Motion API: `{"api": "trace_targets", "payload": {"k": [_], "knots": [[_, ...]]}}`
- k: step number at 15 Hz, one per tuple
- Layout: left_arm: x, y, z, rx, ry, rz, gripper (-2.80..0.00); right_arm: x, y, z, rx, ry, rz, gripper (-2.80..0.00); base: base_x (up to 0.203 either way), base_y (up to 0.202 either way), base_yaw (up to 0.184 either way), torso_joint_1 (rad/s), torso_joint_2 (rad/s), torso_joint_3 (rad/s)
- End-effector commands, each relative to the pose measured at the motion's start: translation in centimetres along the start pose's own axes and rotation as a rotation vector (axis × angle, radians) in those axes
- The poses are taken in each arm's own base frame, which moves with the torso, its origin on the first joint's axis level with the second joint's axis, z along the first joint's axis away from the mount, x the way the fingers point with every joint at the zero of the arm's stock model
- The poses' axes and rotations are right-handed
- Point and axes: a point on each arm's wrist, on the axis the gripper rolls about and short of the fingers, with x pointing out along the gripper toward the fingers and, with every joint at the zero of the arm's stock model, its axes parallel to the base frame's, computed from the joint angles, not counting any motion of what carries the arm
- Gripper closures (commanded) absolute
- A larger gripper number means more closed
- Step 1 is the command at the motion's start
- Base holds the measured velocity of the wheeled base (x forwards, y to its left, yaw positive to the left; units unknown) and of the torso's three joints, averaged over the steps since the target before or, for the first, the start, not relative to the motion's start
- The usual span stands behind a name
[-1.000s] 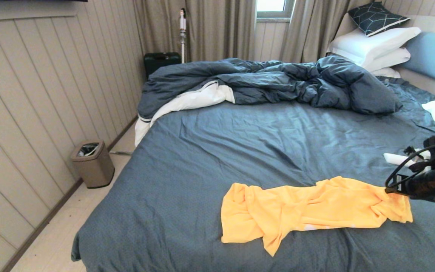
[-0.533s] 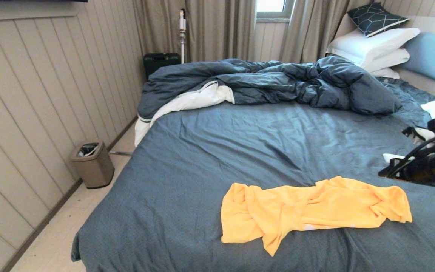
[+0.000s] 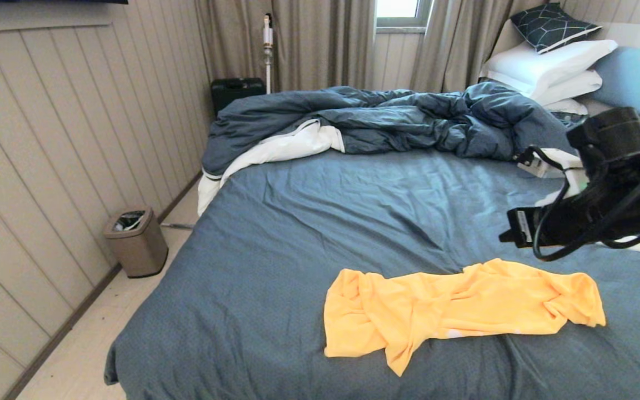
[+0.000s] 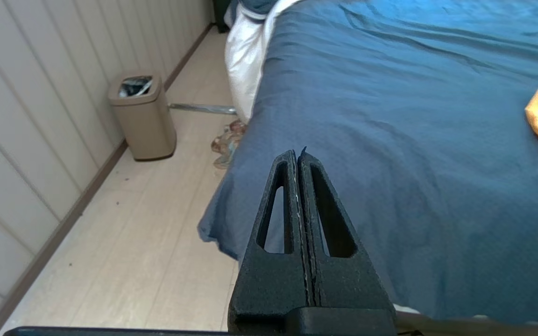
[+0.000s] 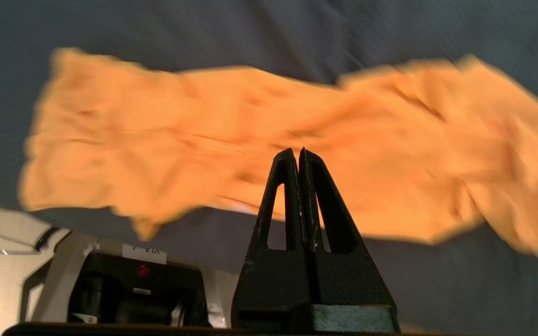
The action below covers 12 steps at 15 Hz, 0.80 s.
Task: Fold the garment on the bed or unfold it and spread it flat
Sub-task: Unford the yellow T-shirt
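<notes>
The jaws of the right gripper [image 5: 295, 151] are seen pressed together with nothing between them, the two black fingers [image 5: 284, 196] meeting at their tips. No cloth is caught by them. The gripper is held in the air above the garment [image 3: 453, 311], clear of the fabric, and the arm behind it is seen in the head view above the garment's right end.

The jaws of the left gripper [image 4: 297, 154] are likewise closed on nothing, and this gripper is parked beyond the garment's left end, over the near left corner of the bed [image 3: 309, 222], well apart from the cloth.

The garment, a yellow-orange T-shirt, is laid on the slate-blue sheet near the bed's front edge. It is bunched into a long rumpled band running left to right, not spread flat and not folded neatly. A loose flap is turned down from the garment's left half toward the bed's edge, and a faint pale patch is visible along the garment's near side.

Behind the garment, a bare stretch of sheet is followed by a crumpled dark blue duvet [image 3: 409, 119], white on its underside. Farther back and to the right of the garment, white pillows [image 3: 553, 69] are stacked against a light blue headboard [image 3: 636, 78]. Off the bed to the garment's left, a tan waste bin [image 3: 136, 241] is stood on the floor by the panelled wall.
</notes>
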Motion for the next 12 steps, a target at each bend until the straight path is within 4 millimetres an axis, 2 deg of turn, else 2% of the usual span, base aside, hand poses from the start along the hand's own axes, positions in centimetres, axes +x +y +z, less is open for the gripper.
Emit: {"api": "trace_targets", "payload": {"k": [1,4,5,7,8,12], "knots": [[0.0,0.0,0.0,0.0,0.001,0.0,0.0,1.0,3.6,0.9,-0.082,0.0,0.047,0.0,0.0,0.0,0.0,0.0,0.0,0.0],[0.0,0.0,0.0,0.0,0.002,0.0,0.0,3.7,7.9,1.1,-0.171,0.083,0.059,0.0,0.0,0.0,0.0,0.0,0.0,0.0],[0.0,0.0,0.0,0.0,0.002,0.0,0.0,4.8,9.4,0.8,-0.208,0.113,0.05,-2.8,0.0,0.0,0.0,0.0,0.0,0.0],[0.0,0.0,0.0,0.0,0.001,0.0,0.0,7.1,11.6,0.1,-0.303,0.158,0.02,-2.8,0.0,0.0,0.0,0.0,0.0,0.0],[0.0,0.0,0.0,0.0,0.001,0.0,0.0,7.3,12.0,0.1,-0.334,0.159,0.014,-2.8,0.0,0.0,0.0,0.0,0.0,0.0],[0.0,0.0,0.0,0.0,0.004,0.0,0.0,11.4,13.4,-1.8,-0.41,0.272,0.013,-2.8,0.0,0.0,0.0,0.0,0.0,0.0]]}}
